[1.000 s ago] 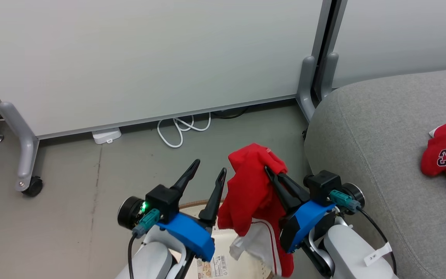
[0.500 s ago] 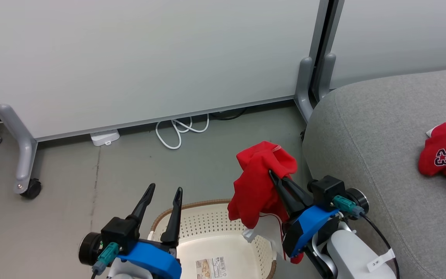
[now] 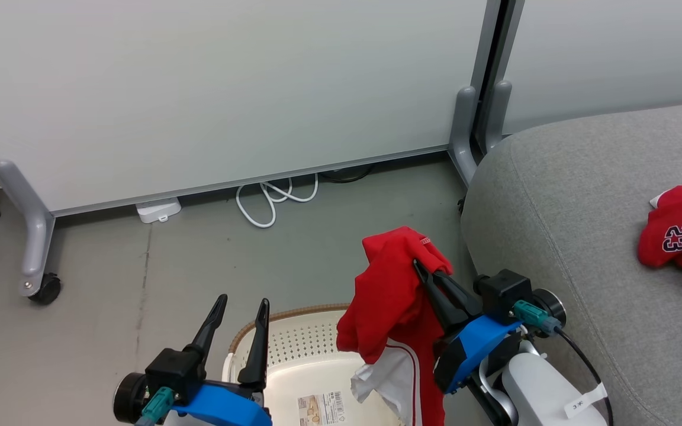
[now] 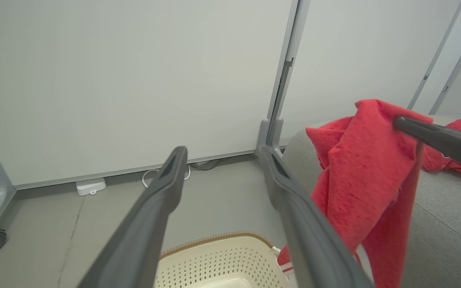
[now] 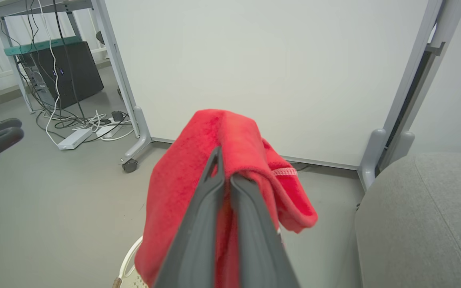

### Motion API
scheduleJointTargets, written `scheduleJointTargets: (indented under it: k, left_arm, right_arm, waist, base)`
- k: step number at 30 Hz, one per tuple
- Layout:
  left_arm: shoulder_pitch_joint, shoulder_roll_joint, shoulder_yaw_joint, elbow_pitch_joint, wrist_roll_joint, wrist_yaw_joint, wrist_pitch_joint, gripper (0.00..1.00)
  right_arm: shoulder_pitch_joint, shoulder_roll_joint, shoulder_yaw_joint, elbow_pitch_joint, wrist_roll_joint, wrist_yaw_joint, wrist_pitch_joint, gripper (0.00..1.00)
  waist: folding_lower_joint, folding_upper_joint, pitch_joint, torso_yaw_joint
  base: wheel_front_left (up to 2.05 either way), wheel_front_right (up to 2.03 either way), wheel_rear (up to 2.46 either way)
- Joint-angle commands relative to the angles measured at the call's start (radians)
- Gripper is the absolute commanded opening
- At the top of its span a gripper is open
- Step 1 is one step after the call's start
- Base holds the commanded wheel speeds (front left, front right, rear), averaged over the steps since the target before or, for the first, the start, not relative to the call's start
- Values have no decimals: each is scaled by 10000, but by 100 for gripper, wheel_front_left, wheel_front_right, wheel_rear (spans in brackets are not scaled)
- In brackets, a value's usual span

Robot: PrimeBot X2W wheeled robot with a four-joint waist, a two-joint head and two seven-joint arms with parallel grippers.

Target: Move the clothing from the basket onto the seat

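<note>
A red garment of the clothing point(image 3: 391, 296) hangs above the basket point(image 3: 293, 349), pinched by my right gripper point(image 3: 421, 269), which is shut on its top fold point(image 5: 230, 136). Its white-trimmed lower part dangles over the basket's right side. The same garment point(image 4: 370, 168) shows in the left wrist view, with the basket point(image 4: 218, 256) below. My left gripper point(image 3: 240, 305) stands open and empty over the basket's left rim. A second red garment with the number 23 point(image 3: 681, 234) lies on the grey seat point(image 3: 566, 195) at the right.
A white partition panel point(image 3: 228, 89) on grey wheeled legs point(image 3: 36, 284) stands behind. A white cable point(image 3: 270, 201) and a small white box point(image 3: 157, 208) lie on the floor below it. In the right wrist view, cables and a dark case point(image 5: 66, 76) sit far left.
My left gripper has dropped back and to the left, uncovering the basket. The right gripper with the red garment has shifted slightly right toward the seat.
</note>
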Motion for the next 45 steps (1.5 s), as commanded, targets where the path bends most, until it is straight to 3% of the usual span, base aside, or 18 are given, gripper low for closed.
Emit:
scheduleJointTargets:
  k: [1,12,33,45]
  left_arm:
    - [35,-8,55,-44,88,-39,-47,100]
    - [-55,-89,103,49,230,-84,-47,100]
    - [-328,-48,-221,182,113,-70,-47,100]
    - [-428,52,-378,160,149,-70,-45,100]
  right_arm:
    - [110,-8,-30,-64,39,1,-49,0]
    - [80,-10,-33,-199,118,1,-49,0]
    - [0,-6,-1,-406,185,1,-48,0]
    - [98,-6,56,-511,228,1,-50,0]
  waist:
    - [0,0,14,-36]
    - [0,0,132,-605]
    - [0,0,379,-3034]
    - [0,0,528,-4078]
  base:
    - [0,0,0]
    - [0,0,0]
    - [0,0,0]
    - [0,0,0]
